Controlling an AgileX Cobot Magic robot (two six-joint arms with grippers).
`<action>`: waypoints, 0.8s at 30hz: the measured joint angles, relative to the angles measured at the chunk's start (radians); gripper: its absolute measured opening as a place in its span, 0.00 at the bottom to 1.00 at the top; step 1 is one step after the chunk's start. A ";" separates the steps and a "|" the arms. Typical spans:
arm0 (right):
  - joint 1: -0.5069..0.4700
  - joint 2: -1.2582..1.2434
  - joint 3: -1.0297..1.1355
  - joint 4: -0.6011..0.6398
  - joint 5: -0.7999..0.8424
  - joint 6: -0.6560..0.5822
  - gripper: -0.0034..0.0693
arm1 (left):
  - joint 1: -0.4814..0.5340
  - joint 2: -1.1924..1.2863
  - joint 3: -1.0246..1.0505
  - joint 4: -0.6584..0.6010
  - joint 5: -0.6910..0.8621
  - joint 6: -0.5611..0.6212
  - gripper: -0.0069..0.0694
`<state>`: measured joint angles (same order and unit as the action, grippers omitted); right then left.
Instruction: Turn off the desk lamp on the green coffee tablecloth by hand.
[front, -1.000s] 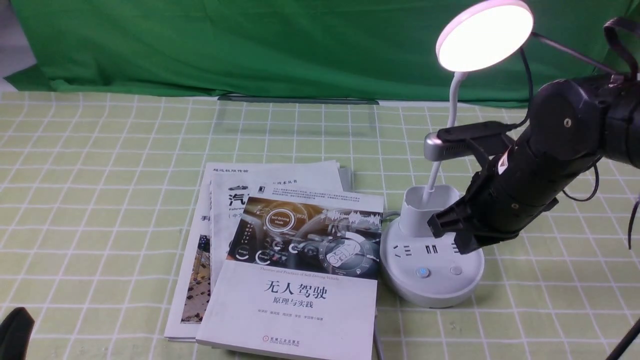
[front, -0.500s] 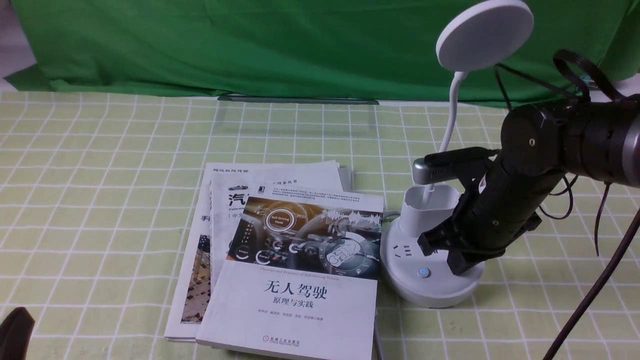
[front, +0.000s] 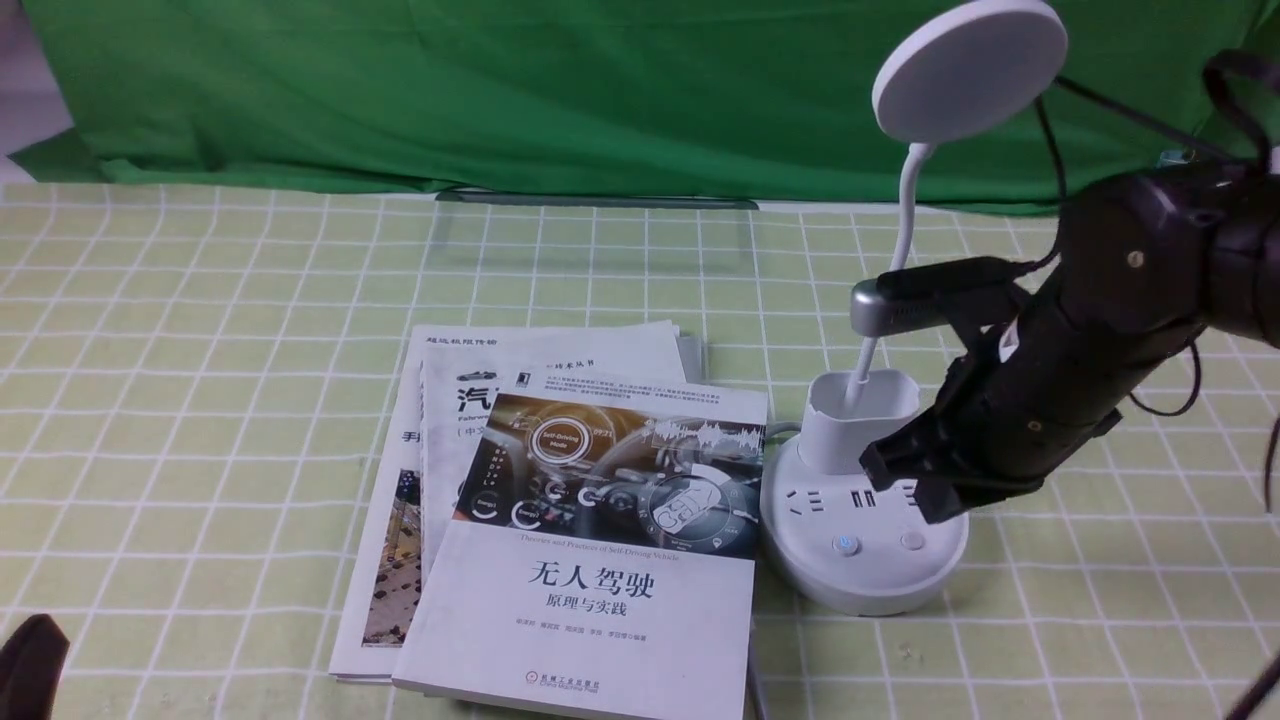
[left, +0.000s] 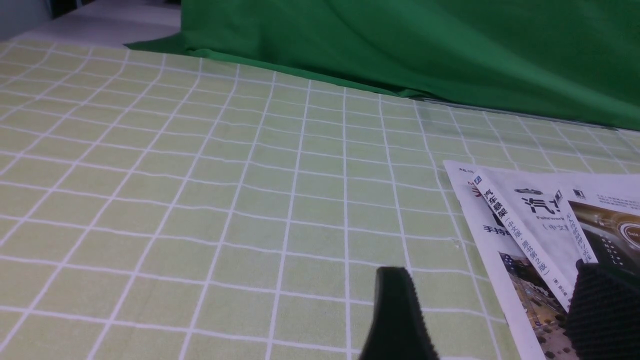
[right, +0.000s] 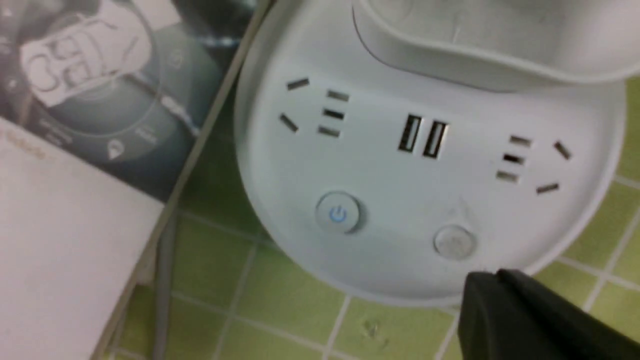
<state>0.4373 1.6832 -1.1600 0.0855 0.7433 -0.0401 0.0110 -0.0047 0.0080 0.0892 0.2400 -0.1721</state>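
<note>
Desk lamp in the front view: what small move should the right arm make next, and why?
Probably raise the right gripper and draw it back from the desk lamp. The lamp's disc head looks unlit, and the shut gripper hangs just above the base with the plain button showing uncovered beside its tips, so another press seems unneeded.

Bare tablecloth (front: 200, 330) left of books (front: 560, 520); books just beside desk lamp (front: 870, 575).

The front view looks forward and down over the green coffee tablecloth (front: 200, 300). The left wrist view skims low, sharing the books (front: 590, 560); the right wrist view sits close above the desk lamp (right: 425, 165).
</note>
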 joint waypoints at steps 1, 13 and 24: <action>0.000 -0.036 0.024 0.000 -0.002 0.000 0.11 | 0.000 0.000 0.000 0.000 0.000 0.000 0.63; 0.000 -0.568 0.354 0.000 0.007 0.010 0.12 | 0.000 0.000 0.000 0.000 0.000 0.000 0.63; 0.000 -0.848 0.366 -0.052 -0.055 0.016 0.11 | 0.000 0.000 0.000 0.000 0.000 0.000 0.63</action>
<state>0.4373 0.8356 -0.7944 0.0334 0.6879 -0.0238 0.0110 -0.0047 0.0080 0.0892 0.2400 -0.1721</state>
